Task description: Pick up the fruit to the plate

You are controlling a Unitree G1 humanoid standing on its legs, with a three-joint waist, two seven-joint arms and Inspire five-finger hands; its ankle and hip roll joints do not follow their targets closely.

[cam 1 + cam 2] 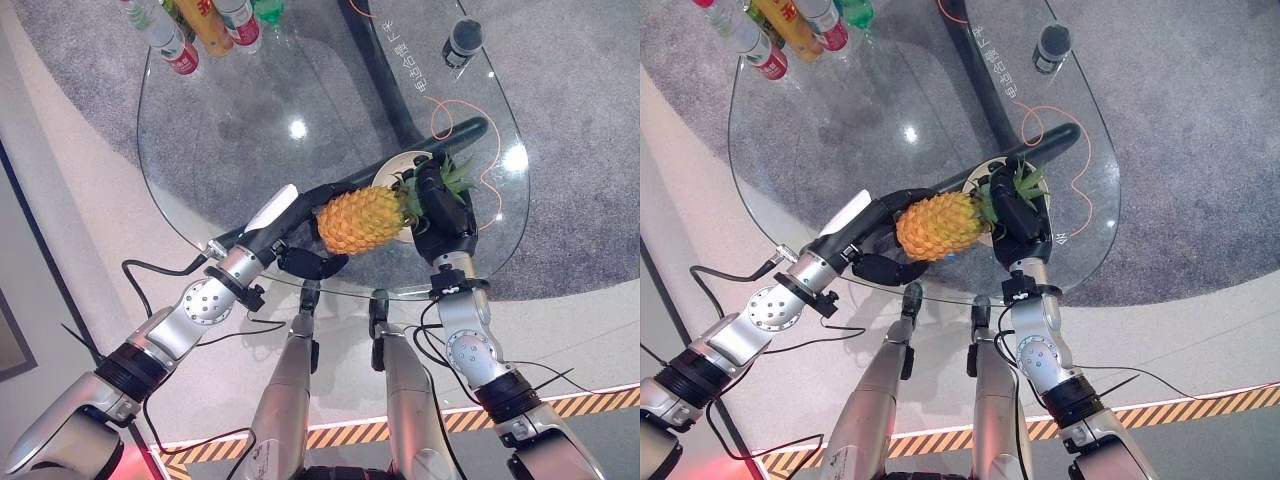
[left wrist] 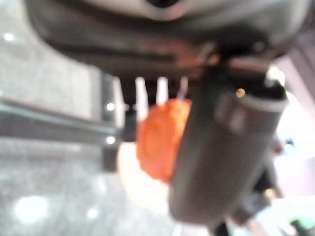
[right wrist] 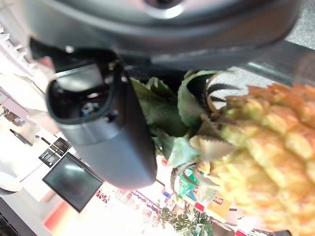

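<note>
Both hands hold the pineapple (image 1: 365, 218) over the glass tabletop (image 1: 230, 140) — the left hand (image 1: 300, 232) curled round its body, the right hand (image 1: 440, 208) clenched on the leafy crown. The fruit sits partly over the white plate (image 1: 400, 165). Bottles (image 1: 190, 30) stand far left.

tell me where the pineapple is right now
The pineapple is held between the left hand and right hand, at the glass table's near edge, beside the white plate.

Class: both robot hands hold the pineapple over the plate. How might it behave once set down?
The yellow-orange oval pineapple looks rigid and probably heavy, since the left hand and right hand share it. Lying sideways, it may roll off the small white plate.
</note>
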